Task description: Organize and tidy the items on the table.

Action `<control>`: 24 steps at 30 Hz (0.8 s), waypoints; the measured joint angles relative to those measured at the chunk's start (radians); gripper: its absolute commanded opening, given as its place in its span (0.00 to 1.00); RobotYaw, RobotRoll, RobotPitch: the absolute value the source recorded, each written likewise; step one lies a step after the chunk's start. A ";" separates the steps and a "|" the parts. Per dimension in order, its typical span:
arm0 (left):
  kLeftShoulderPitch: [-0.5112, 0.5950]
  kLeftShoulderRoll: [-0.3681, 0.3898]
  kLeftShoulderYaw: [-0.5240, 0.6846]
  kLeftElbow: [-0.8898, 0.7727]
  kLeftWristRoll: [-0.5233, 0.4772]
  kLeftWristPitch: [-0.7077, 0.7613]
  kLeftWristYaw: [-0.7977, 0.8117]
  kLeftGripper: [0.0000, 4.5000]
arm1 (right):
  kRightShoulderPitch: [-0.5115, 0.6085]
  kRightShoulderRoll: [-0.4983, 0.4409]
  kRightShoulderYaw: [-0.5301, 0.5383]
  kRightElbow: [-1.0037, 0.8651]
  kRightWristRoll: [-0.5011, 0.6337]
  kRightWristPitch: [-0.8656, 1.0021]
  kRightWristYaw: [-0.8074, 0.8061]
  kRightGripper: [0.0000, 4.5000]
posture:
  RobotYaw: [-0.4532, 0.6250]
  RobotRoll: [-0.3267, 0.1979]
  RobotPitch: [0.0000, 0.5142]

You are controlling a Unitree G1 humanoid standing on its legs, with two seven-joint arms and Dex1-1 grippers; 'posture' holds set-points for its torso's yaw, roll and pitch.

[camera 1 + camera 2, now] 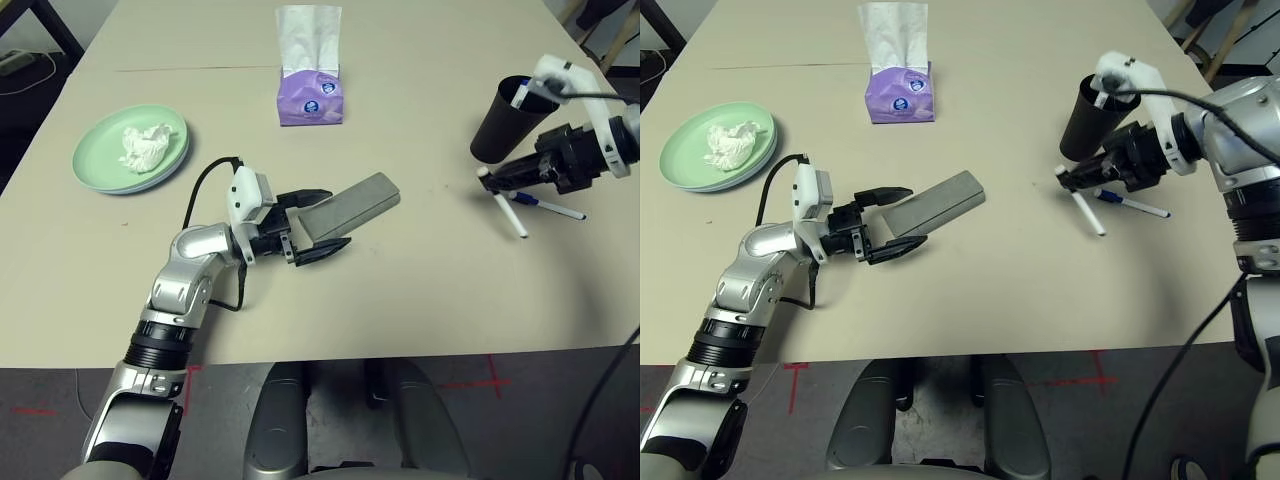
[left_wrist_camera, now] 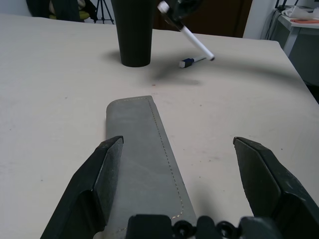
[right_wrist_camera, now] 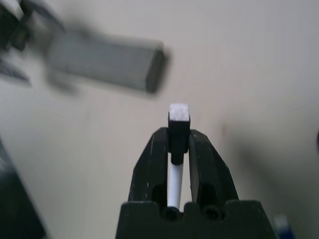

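Nearest, at six o'clock on the counter (image 1: 420,300), the left pincer (image 1: 315,222) stands released, fingers straddling the grey glasses case (image 1: 352,207), apparently ready to seize it. At three o'clock the right pincer (image 1: 1072,181) is clenched on a white pen (image 1: 1086,212), presumably bound for the black cup (image 1: 1088,119) just behind. A second pen (image 1: 1132,206) lies beside it. At ten o'clock, the crumpled tissue (image 1: 145,145) sits on the green plate (image 1: 100,160).

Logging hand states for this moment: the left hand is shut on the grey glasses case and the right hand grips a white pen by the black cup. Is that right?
Not quite. The left hand is open: the left wrist view shows its fingers spread to either side of the grey glasses case, with a clear gap on one side. The right hand does grip a white pen by the black cup.
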 measured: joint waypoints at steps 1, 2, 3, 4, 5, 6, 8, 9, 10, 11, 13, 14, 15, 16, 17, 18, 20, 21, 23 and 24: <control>-0.005 0.000 0.001 0.003 0.000 0.001 0.001 1.00 | 0.014 0.047 -0.076 -0.003 0.025 -0.024 -0.074 0.09 | 0.42 0.62 0.41; -0.009 -0.001 0.003 0.006 0.000 0.000 0.003 1.00 | 0.026 0.090 -0.144 -0.010 0.047 -0.056 -0.145 0.09 | 0.42 0.62 0.41; -0.013 -0.002 0.005 0.011 0.000 -0.002 0.005 1.00 | 0.041 0.133 -0.212 -0.024 0.070 -0.096 -0.218 0.09 | 0.42 0.62 0.41; -0.015 -0.002 0.008 0.016 0.000 -0.006 0.006 1.00 | 0.051 0.159 -0.253 -0.034 0.088 -0.127 -0.271 0.09 | 0.42 0.62 0.41; -0.015 -0.002 0.012 0.022 0.000 -0.011 0.007 1.00 | 0.062 0.178 -0.283 -0.044 0.103 -0.157 -0.316 0.09 | 0.42 0.62 0.41; -0.015 -0.002 0.014 0.028 0.000 -0.016 0.009 1.00 | 0.074 0.200 -0.316 -0.056 0.118 -0.198 -0.362 0.09 | 0.42 0.62 0.41; -0.017 -0.002 0.014 0.031 0.003 -0.028 0.013 1.00 | 0.102 0.237 -0.356 -0.077 0.140 -0.271 -0.443 0.09 | 0.43 0.62 0.41; -0.021 -0.002 0.015 0.034 0.007 -0.038 0.016 1.00 | 0.118 0.266 -0.379 -0.090 0.153 -0.305 -0.488 0.09 | 0.43 0.62 0.41; -0.025 -0.001 0.015 0.035 0.014 -0.045 0.018 1.00 | 0.134 0.290 -0.387 -0.106 0.167 -0.331 -0.525 0.09 | 0.43 0.62 0.41; -0.028 -0.001 0.014 0.035 0.018 -0.050 0.019 1.00 | 0.141 0.307 -0.388 -0.109 0.179 -0.348 -0.549 0.09 | 0.43 0.62 0.41; -0.031 0.003 0.014 0.035 0.024 -0.056 0.018 1.00 | 0.146 0.340 -0.400 -0.112 0.201 -0.404 -0.606 0.09 | 0.43 0.62 0.40; -0.031 0.004 0.014 0.035 0.025 -0.057 0.018 1.00 | 0.146 0.350 -0.409 -0.112 0.211 -0.441 -0.634 0.09 | 0.43 0.62 0.40; -0.031 0.007 0.014 0.036 0.026 -0.058 0.018 1.00 | 0.144 0.355 -0.418 -0.111 0.219 -0.477 -0.658 0.09 | 0.43 0.62 0.40; -0.031 0.010 0.014 0.036 0.026 -0.058 0.018 1.00 | 0.136 0.358 -0.426 -0.111 0.227 -0.515 -0.683 0.09 | 0.43 0.62 0.40; -0.031 0.013 0.014 0.036 0.026 -0.058 0.018 1.00 | 0.126 0.359 -0.429 -0.109 0.238 -0.544 -0.699 0.09 | 0.43 0.62 0.40; -0.030 0.015 0.014 0.036 0.026 -0.058 0.018 1.00 | 0.117 0.359 -0.430 -0.108 0.250 -0.563 -0.707 0.09 | 0.43 0.62 0.39; -0.030 0.017 0.014 0.036 0.026 -0.058 0.018 1.00 | 0.094 0.359 -0.430 -0.102 0.280 -0.591 -0.715 0.09 | 0.43 0.62 0.39; -0.030 0.017 0.014 0.036 0.026 -0.058 0.019 1.00 | 0.083 0.359 -0.429 -0.094 0.293 -0.602 -0.718 0.09 | 0.43 0.62 0.39; -0.030 0.016 0.016 0.036 0.022 -0.053 0.026 1.00 | 0.051 0.359 -0.425 -0.067 0.311 -0.613 -0.732 0.09 | 0.43 0.62 0.39; -0.030 0.015 0.017 0.036 0.021 -0.051 0.026 1.00 | 0.032 0.359 -0.422 -0.057 0.315 -0.619 -0.744 0.09 | 0.43 0.62 0.38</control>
